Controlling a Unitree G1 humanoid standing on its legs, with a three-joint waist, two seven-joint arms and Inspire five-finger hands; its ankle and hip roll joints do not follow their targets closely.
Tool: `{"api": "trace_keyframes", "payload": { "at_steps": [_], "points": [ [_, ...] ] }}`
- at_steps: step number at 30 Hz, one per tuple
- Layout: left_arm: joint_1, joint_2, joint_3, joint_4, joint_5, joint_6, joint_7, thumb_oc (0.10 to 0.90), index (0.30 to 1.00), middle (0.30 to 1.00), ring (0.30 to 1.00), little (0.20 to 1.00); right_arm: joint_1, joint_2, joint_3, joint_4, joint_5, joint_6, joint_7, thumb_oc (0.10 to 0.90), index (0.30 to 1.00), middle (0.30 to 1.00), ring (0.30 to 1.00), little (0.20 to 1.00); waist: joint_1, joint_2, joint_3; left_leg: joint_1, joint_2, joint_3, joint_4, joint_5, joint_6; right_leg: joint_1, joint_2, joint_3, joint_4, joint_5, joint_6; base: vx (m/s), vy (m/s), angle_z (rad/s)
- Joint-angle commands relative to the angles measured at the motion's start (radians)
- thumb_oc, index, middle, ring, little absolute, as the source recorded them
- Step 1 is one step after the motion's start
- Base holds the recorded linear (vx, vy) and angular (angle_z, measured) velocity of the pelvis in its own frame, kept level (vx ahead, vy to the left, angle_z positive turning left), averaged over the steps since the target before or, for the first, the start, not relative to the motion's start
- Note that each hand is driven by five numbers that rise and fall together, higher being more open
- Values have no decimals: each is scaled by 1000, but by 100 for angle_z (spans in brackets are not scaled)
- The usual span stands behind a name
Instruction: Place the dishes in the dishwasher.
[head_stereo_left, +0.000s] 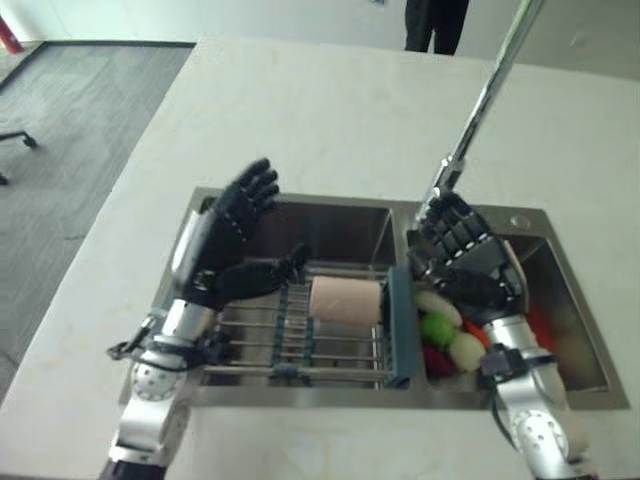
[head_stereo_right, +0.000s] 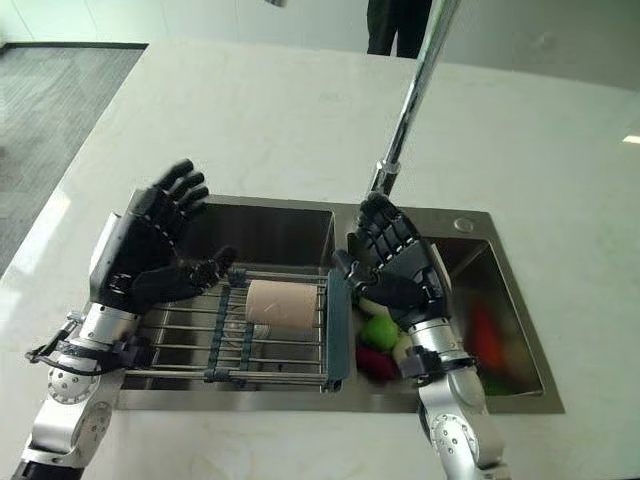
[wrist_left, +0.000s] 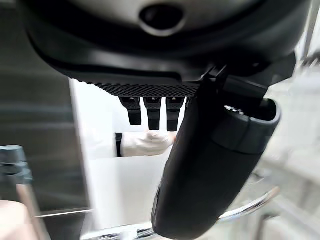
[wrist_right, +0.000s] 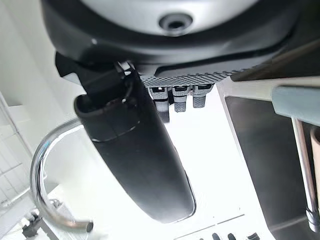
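A pink cup (head_stereo_left: 346, 299) lies on its side on the wire drying rack (head_stereo_left: 300, 345) that spans the left basin of the steel sink (head_stereo_left: 340, 222). My left hand (head_stereo_left: 232, 240) hovers above the rack's left part, fingers straight and spread, thumb pointing toward the cup, holding nothing. My right hand (head_stereo_left: 462, 255) is raised over the divider and the right basin, just right of the cup, fingers straight and empty. Both hands flank the cup without touching it. The right wrist view shows the thumb (wrist_right: 137, 150) and straight fingers (wrist_right: 180, 97).
Green, red and white round items (head_stereo_left: 445, 335) lie in the right basin below my right hand. A tall chrome faucet (head_stereo_left: 485, 100) rises behind the sink. White countertop (head_stereo_left: 320, 110) surrounds the sink. A person's legs (head_stereo_left: 435, 25) stand at the far edge.
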Motion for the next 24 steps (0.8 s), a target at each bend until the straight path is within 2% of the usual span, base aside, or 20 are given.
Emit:
{"api": "trace_keyframes", "payload": {
  "at_steps": [1,5,6,10,18,24],
  "points": [
    [-53,-16,38,-93,-16,-48,-52,800,900,900,900,900,-70,-15,-58,-69,23,-66,23,800,900,900,900,900,-10,17,-100,35,137,-61,-57,-3,-128,12,42,-39,53,-53,-5,50,-53,-10],
    [-32,48,51,-97,157,0,-75,800,900,900,900,900,-56,-54,-84,-78,13,-53,13,800,900,900,900,900,-27,34,-107,53,139,-71,-57,-13,-135,19,49,-37,53,-59,-8,49,-46,-10],
    [-38,71,44,-91,189,28,-88,800,900,900,900,900,-59,-64,-87,-74,15,-54,8,800,900,900,900,900,-32,38,-108,56,138,-74,-57,-15,-136,19,49,-36,53,-60,-7,18,-18,-3],
    [-60,139,25,-91,299,72,-117,800,900,900,900,900,-72,-90,-100,-73,14,-44,-1,800,900,900,900,900,-45,51,-115,66,137,-80,-57,-22,-138,23,51,-31,53,-64,-4,6,-6,7],
    [-85,215,11,-96,373,155,-217,800,900,900,900,900,-72,-123,-135,-56,6,-41,2,800,900,900,900,900,-60,65,-121,84,141,-78,-57,-31,-143,30,49,-31,53,-68,3,-6,0,1],
    [-86,235,7,-89,415,176,-243,800,900,900,900,900,-80,-140,-142,-56,0,-41,-2,800,900,900,900,900,-62,66,-120,92,144,-75,-57,-33,-144,36,47,-34,53,-70,5,-40,-2,2]
  ]
}}
